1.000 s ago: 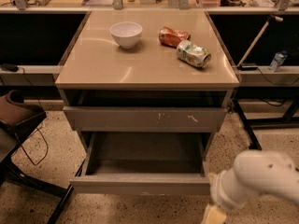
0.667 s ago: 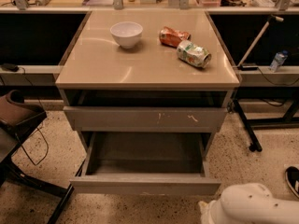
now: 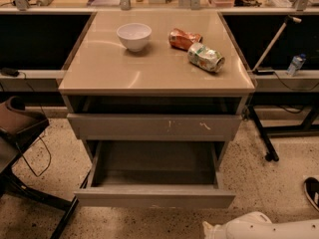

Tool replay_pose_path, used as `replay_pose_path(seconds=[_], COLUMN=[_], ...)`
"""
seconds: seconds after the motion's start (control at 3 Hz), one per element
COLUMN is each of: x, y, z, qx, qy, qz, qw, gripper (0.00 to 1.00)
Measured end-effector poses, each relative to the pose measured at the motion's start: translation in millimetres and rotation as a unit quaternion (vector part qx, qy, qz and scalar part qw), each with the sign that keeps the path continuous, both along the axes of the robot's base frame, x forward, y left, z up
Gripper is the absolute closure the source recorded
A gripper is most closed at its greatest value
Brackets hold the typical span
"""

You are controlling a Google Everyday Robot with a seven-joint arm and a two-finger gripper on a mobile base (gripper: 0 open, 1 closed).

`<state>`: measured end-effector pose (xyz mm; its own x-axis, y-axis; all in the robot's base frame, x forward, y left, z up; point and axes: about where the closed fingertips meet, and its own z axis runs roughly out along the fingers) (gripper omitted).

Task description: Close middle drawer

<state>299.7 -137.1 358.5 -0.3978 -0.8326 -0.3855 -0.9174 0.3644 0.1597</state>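
As it is pulled far out of the bench (image 3: 149,76), the drawer (image 3: 154,199) is seen low in the view, beneath the scratched front (image 3: 154,126), which stands only slightly out. The drawer's grey box interior is exposed and nothing is seen inside it. Its front is plain, flat, handle-less and nearly bench-wide.

Handling, as judged:
- The panel is taken to be stiff and not fragile, and the load light.
- Slides are presumed, so little force should be needed.
- An off-centre push could rack the box and make it bind.
- The face looks smooth, so a glancing contact may slip.
- No grasp is called for. A flat push is best placed at mid-width and about mid-height of the front, directed straight toward the bench.

The end effector (image 3: 213,229) is noted at the bottom edge of the view, at the tip of the white arm (image 3: 269,229). It is near the drawer's right front corner and apart from it. It is mostly cut off, so whether it is released or clenched cannot be told.

A bowl (image 3: 133,35) and two cans (image 3: 206,57) are noted on the bench top. The cans lie on their sides and could be rolled by a hard slam.
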Motion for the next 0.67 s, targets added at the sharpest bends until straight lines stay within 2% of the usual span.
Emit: replay_pose_path(seconds=[0.33,0.67], x=[55.5,86.8], y=[1.6,-0.6], z=[-9.3,-16.0], qx=[0.007,0.000], qy=[-0.039,-0.048], qz=[-0.013,-0.018], qw=[0.9991,0.9987], gripper=[0.00,0.00])
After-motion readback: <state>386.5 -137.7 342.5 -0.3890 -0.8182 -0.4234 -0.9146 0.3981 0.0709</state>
